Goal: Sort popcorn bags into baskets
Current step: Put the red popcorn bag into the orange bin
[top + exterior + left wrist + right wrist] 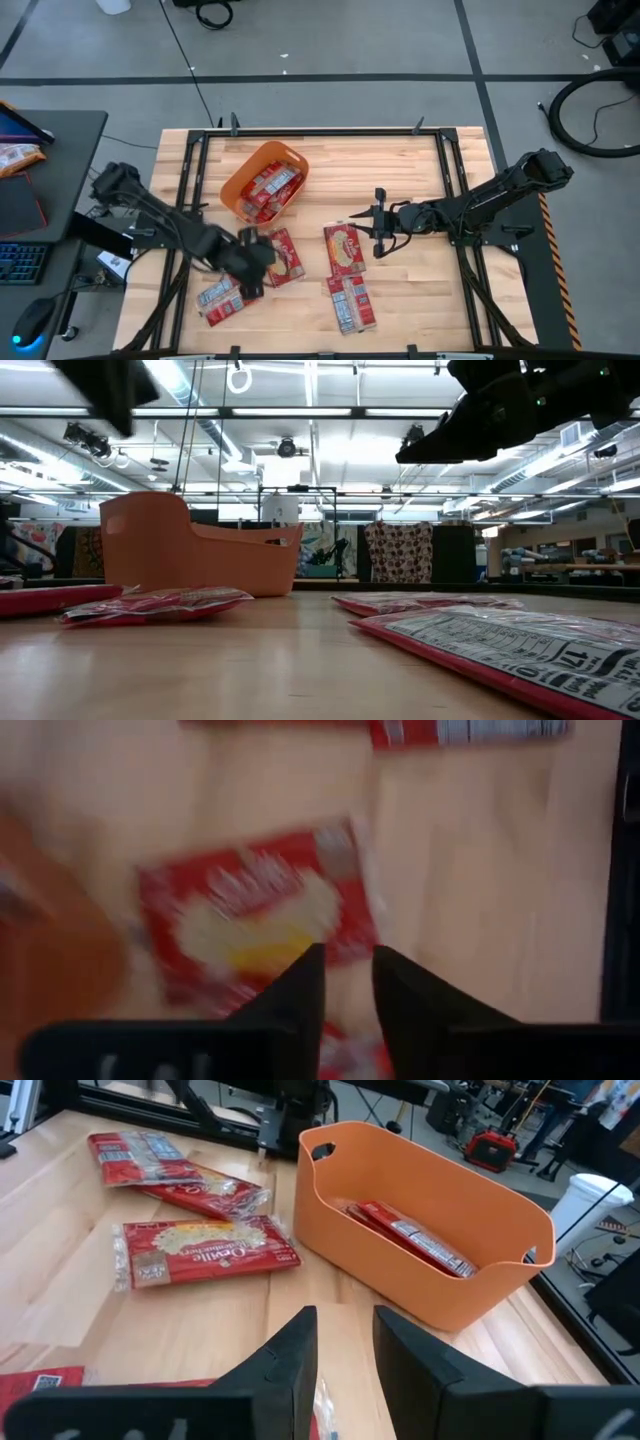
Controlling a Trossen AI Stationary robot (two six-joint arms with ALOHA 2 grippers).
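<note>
Orange plastic forms the single basket (262,180), a rounded-corner tub with a thick rim and handle cut-outs, standing toward the far side of the pale wooden plank desk (400,165). Flat, glossy red popcorn bags (344,247) with silvery ends lie around it: at least two inside the tub, four out on the desk, though the left arm hides part of those near it. The left claw (250,262) hovers over a bag (255,925), fingers a narrow gap apart, pinching nothing; its wrist view is blurred. The right claw (376,222) hangs near the desk's middle, fingers slightly parted and empty.
</note>
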